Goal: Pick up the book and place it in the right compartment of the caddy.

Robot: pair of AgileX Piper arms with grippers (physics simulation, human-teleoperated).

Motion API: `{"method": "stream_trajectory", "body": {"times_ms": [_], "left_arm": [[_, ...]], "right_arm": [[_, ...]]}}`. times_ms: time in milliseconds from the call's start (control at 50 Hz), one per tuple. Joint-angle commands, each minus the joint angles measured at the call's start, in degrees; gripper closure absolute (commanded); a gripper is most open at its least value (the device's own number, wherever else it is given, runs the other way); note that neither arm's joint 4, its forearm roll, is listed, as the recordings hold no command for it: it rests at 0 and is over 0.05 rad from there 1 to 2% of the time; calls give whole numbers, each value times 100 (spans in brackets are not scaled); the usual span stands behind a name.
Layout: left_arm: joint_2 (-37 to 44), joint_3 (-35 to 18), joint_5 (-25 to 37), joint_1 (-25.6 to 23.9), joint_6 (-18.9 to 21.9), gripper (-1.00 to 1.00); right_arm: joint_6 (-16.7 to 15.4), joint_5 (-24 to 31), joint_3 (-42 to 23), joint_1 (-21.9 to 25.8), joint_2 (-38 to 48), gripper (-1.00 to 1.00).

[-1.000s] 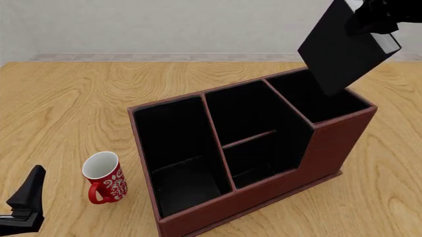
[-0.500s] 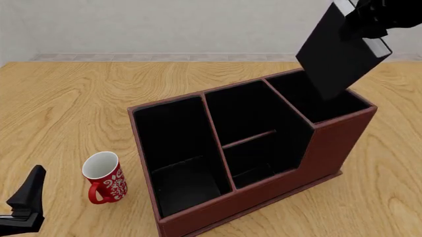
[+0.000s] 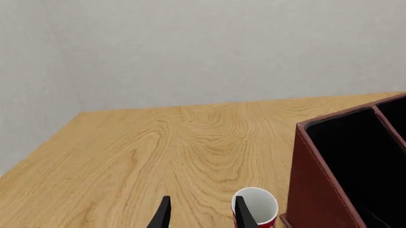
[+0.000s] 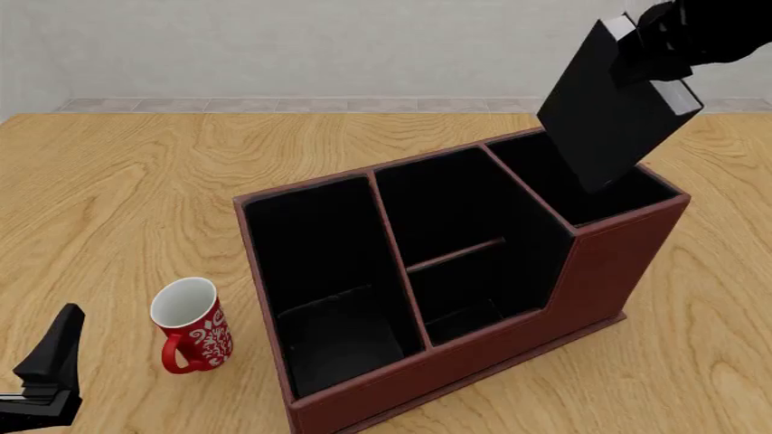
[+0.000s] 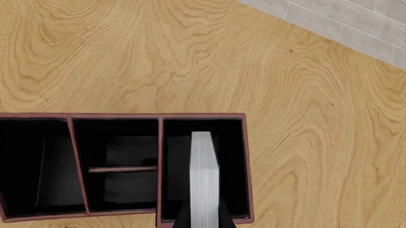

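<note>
The right end effector [image 4: 657,41] pinches the book [image 4: 613,108], tilted above the caddy's [image 4: 483,362] right compartment [image 4: 579,185], needing a straight lowering; left end effector [image 3: 201,213] sits spread.

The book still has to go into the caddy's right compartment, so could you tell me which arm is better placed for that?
Right. Its end effector grips the book above the right compartment; the left end effector idles beside the red mug.
</note>
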Motion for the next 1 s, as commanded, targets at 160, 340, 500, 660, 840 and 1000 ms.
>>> {"method": "stream_trajectory", "body": {"times_ms": [160, 340, 500, 660, 840, 1000], "left_arm": [[0, 4, 52, -2, 33, -100], [0, -1, 66, 6, 42, -100], [0, -1, 77, 13, 80, -100], [0, 0, 93, 13, 101, -100], [0, 0, 96, 18, 115, -100], [0, 0, 110, 22, 138, -100]], "right_arm": [[131, 0, -188, -25, 152, 100], [113, -1, -109, -88, 204, 100], [176, -5, -164, -69, 334, 100], [150, -10, -267, -111, 460, 100], [168, -257, 67, -137, 444, 100], [240, -546, 442, -155, 414, 100]]}}
